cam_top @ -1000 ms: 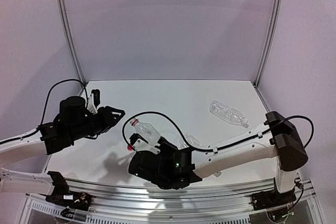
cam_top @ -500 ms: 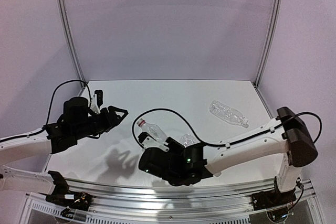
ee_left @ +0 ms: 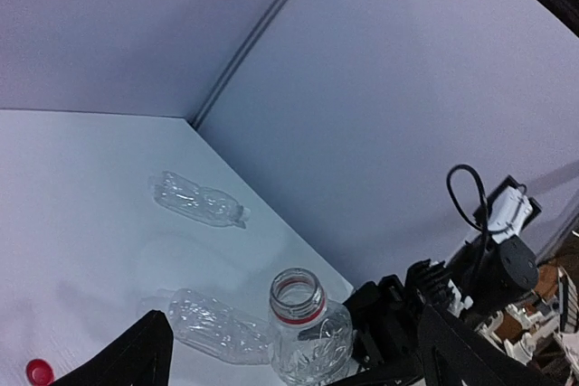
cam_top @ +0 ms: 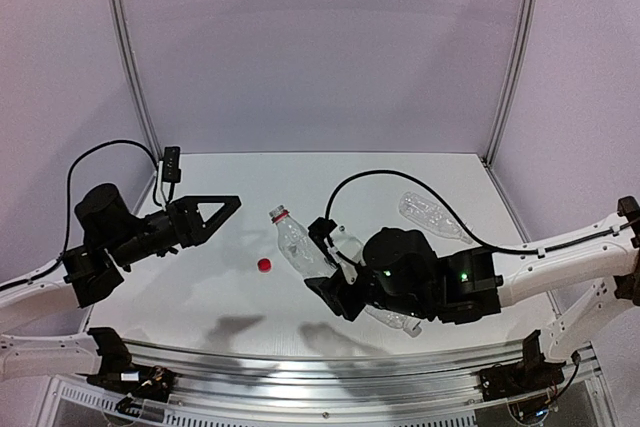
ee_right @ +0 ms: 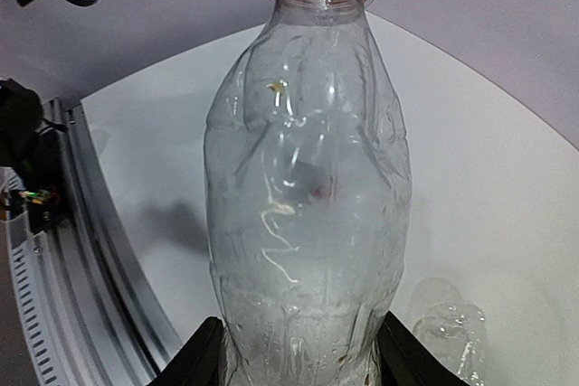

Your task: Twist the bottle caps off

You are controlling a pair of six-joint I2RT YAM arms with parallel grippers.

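A bright red bottle cap (cam_top: pixel 264 264) lies loose on the white table, also seen low left in the left wrist view as the red cap (ee_left: pixel 38 371). My left gripper (cam_top: pixel 215 209) is open and empty, up and left of that cap. My right gripper (cam_top: pixel 330 272) is shut on a clear bottle (cam_top: pixel 295 244) and holds it tilted with its open mouth toward the left gripper. The bottle's neck keeps a red ring (ee_left: pixel 298 312). In the right wrist view the held bottle (ee_right: pixel 308 205) fills the frame between the black fingers (ee_right: pixel 204 359).
A second clear bottle (cam_top: pixel 435 215) lies at the far right of the table, with a pale cap (cam_top: pixel 467 237) on its end. A third clear bottle (ee_left: pixel 213 324) lies on the table beneath the right arm. Metal rails (cam_top: pixel 330 372) run along the near edge.
My left gripper is still open and in much the same place. The red cap now lies on the table. My right arm has carried the bottle to the right.
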